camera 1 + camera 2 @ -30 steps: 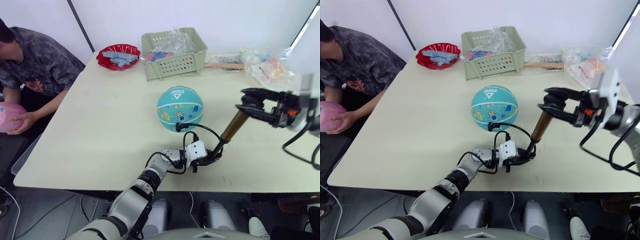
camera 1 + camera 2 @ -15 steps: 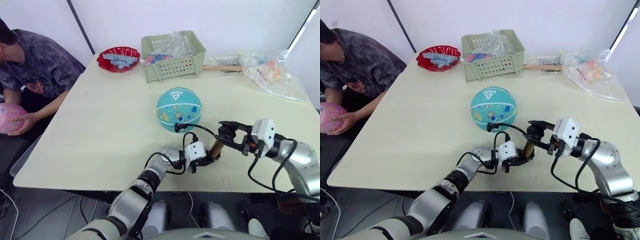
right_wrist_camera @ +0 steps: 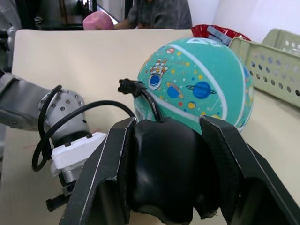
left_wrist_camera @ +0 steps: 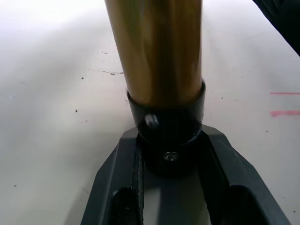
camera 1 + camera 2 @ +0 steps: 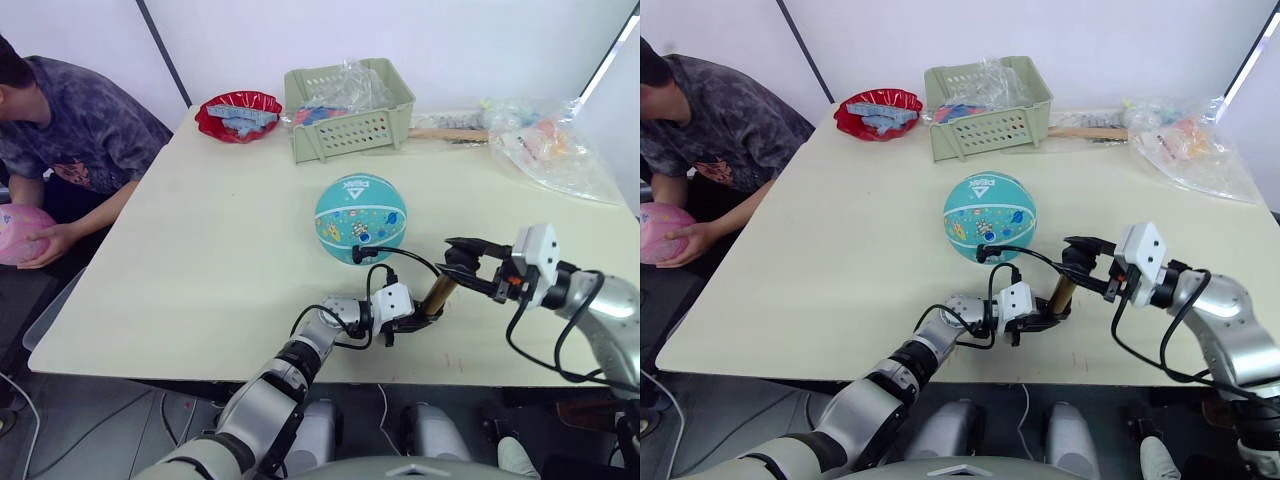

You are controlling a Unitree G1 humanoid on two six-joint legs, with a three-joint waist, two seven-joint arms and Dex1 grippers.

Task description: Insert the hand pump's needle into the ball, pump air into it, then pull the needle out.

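Observation:
The teal-blue ball (image 5: pixel 360 215) rests near the table's middle. The needle's black fitting (image 3: pixel 127 86) sits against its near side, and the pin itself is hidden. A thin black hose (image 5: pixel 408 257) loops from there back to the hand pump (image 5: pixel 437 295), which stands tilted on the table in front of the ball. My left gripper (image 4: pixel 171 154) is shut on the pump's black lower end cap (image 4: pixel 168 136). My right gripper (image 3: pixel 166 123) is shut on the black T-handle (image 3: pixel 164 164) at the pump's top, with only a short length of brass showing below it.
A green basket (image 5: pixel 345 105) and a red bowl (image 5: pixel 237 112) stand at the back, with plastic bags (image 5: pixel 545 140) at the back right. A person sits at the table's left side, one hand on a pink ball (image 5: pixel 15 232). The table's front edge (image 5: pixel 200 372) runs just below my left gripper.
My right gripper pushed the handle down from high at the right onto the pump, then rose slightly. The left gripper and ball stayed put.

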